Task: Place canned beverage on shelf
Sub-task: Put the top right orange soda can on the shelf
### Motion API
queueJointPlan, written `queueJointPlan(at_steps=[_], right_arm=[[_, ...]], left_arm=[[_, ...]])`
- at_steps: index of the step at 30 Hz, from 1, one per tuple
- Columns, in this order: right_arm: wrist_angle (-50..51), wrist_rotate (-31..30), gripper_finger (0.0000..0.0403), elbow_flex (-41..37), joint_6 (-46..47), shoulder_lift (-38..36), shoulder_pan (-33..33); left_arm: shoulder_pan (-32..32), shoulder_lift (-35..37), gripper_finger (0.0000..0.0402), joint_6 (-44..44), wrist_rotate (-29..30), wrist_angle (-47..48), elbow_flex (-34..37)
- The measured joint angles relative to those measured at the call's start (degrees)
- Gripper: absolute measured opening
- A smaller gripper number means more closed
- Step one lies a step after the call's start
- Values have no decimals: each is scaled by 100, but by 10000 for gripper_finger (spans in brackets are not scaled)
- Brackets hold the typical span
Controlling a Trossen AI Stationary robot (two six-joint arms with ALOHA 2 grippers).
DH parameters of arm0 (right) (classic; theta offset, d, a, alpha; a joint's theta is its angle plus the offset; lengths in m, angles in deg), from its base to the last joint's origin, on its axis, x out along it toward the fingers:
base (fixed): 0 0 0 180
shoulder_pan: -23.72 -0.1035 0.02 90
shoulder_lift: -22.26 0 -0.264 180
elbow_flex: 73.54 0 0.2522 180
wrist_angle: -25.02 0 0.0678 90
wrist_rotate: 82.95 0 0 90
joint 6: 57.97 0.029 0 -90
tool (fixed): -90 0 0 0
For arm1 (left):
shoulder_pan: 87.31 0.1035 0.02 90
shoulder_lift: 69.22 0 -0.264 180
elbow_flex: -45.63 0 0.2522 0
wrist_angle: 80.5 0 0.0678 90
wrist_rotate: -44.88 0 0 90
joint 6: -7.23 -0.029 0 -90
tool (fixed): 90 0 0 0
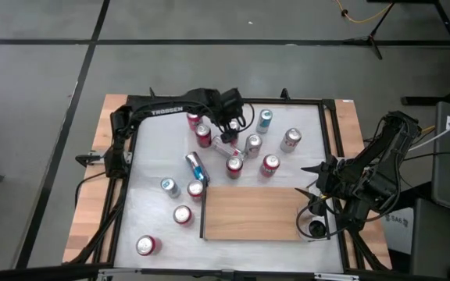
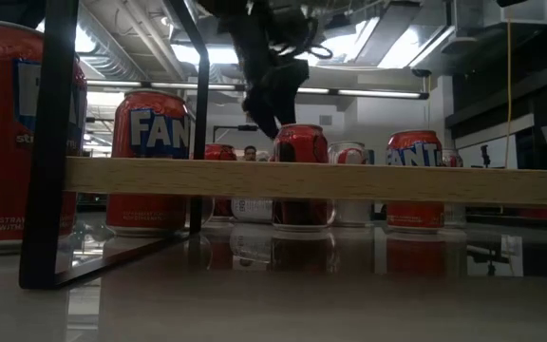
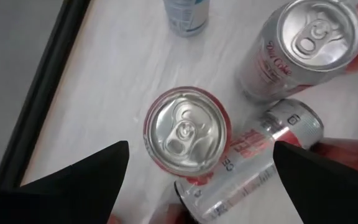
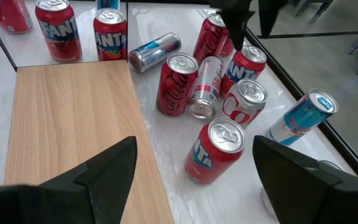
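Left pincer (image 3: 197,180), released, hovers directly above an upright red aluminium can (image 3: 185,134); descend centred, avoiding the fallen silver can (image 3: 253,165) just beside.

Fourteen cans, one shelf, two arms

The high view shows fourteen cans (image 1: 270,164) on the tabletop (image 1: 151,156); twelve stand upright and two lie on their sides, namely one silver can with red lettering (image 1: 226,148) and one blue-and-silver can (image 1: 196,164); of the upright ones, two are teal or pale blue (image 1: 265,119), the rest are red or silver with red; there is one wooden shelf (image 1: 248,212), bare, with no can on it; two dark arms reach over the tabletop, each with one gripper: the left gripper (image 3: 201,146) and the right gripper (image 4: 194,142), so two grippers and four fingers in all
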Motion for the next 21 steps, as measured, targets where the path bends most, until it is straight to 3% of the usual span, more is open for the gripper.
queueJointPlan(at_steps=[13, 21], right_arm=[[2, 0, 310, 0, -2, 2, 0], [2, 0, 310, 0, -4, 2, 0]], left_arm=[[13, 7, 392, 1, 1, -757, 711], [-11, 2, 392, 9, 219, -946, 752]])
